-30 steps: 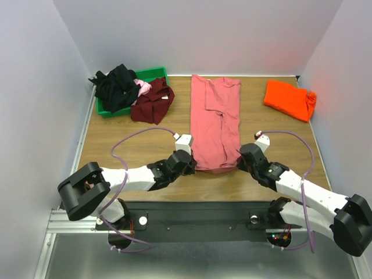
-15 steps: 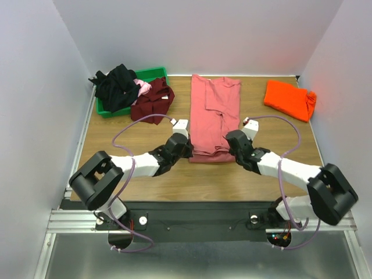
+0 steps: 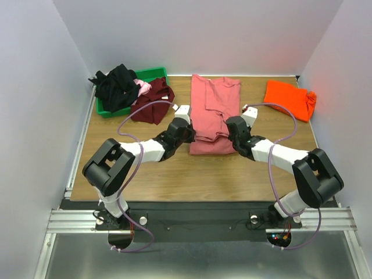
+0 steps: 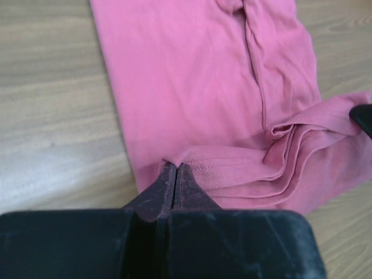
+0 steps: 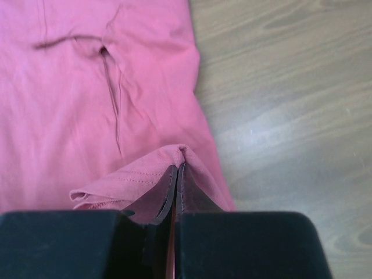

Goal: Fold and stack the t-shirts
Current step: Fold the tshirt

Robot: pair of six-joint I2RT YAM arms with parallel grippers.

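The salmon-pink t-shirt (image 3: 212, 110) lies lengthwise mid-table, sleeves folded in, its near hem doubled back over itself. My left gripper (image 3: 186, 135) is shut on the hem's left corner (image 4: 197, 168). My right gripper (image 3: 232, 137) is shut on the hem's right corner (image 5: 168, 168). Both hold the hem a little above the shirt's body. A folded orange t-shirt (image 3: 289, 99) lies at the far right. A dark maroon t-shirt (image 3: 152, 104), a black one (image 3: 116, 86) and a light pink one (image 3: 142, 87) are heaped at the far left.
A green plastic bin (image 3: 150, 75) stands at the far left corner under the heaped shirts. White walls close the table on three sides. Bare wood (image 3: 203, 174) lies between the shirt and the near edge.
Both grippers have moved away from the near edge toward the far side, carrying the pink shirt's hem over its body. The shirt now looks shorter.
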